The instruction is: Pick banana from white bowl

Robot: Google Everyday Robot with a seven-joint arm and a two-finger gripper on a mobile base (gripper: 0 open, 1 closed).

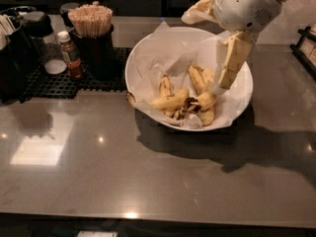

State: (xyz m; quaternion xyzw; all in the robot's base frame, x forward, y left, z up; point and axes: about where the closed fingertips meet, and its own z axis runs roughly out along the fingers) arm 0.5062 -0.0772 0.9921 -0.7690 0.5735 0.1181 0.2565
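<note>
The white bowl (pixel 143 58), lined with crinkled white paper, stands on the grey counter at centre right. Several yellow, brown-speckled bananas lie in its lower half. The largest banana (pixel 170 102) lies lengthwise at the right, and a dark brown end shows at the bowl's left rim. Shorter bananas (pixel 200 79) lie to its left. My gripper (pixel 205 51) hangs over the right part of the bowl, open and empty. One cream finger (pixel 232 60) points down just above the right-hand bananas. The other finger (pixel 198 11) sticks out over the far rim.
A black cup of wooden stir sticks (pixel 92 23) and a small sauce bottle (pixel 70 54) stand on a black mesh mat (pixel 74 80) left of the bowl. Dark containers (pixel 17 53) stand at the far left. A rack (pixel 307 42) is at the right edge.
</note>
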